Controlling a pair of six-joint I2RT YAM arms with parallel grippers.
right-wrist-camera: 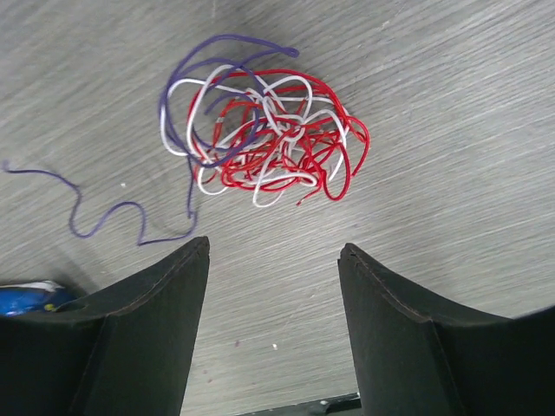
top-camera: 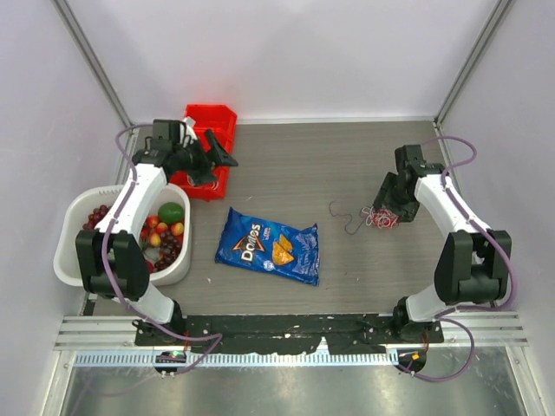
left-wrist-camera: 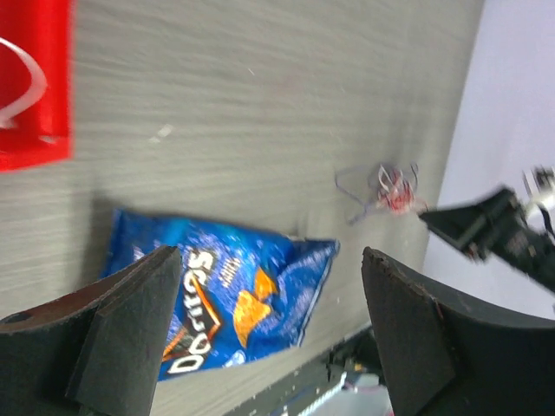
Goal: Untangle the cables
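Observation:
The cables [right-wrist-camera: 269, 130] are a small tangle of red, white and bluish cords lying on the table. One bluish strand [right-wrist-camera: 104, 217] trails off to the left. In the top view the tangle [top-camera: 381, 217] lies at the right of the table, and it also shows small in the left wrist view [left-wrist-camera: 392, 186]. My right gripper [right-wrist-camera: 273, 247] is open and empty, just short of the tangle and not touching it; in the top view it [top-camera: 384, 204] hovers over the tangle's far side. My left gripper [left-wrist-camera: 270, 256] is open and empty, raised at the far left [top-camera: 221, 156].
A blue Doritos chip bag [top-camera: 269, 245] lies mid-table, also in the left wrist view [left-wrist-camera: 225, 290]. A red bin [top-camera: 212, 130] stands at the back left under the left gripper. A white basket [top-camera: 62, 251] of fruit sits at the left edge.

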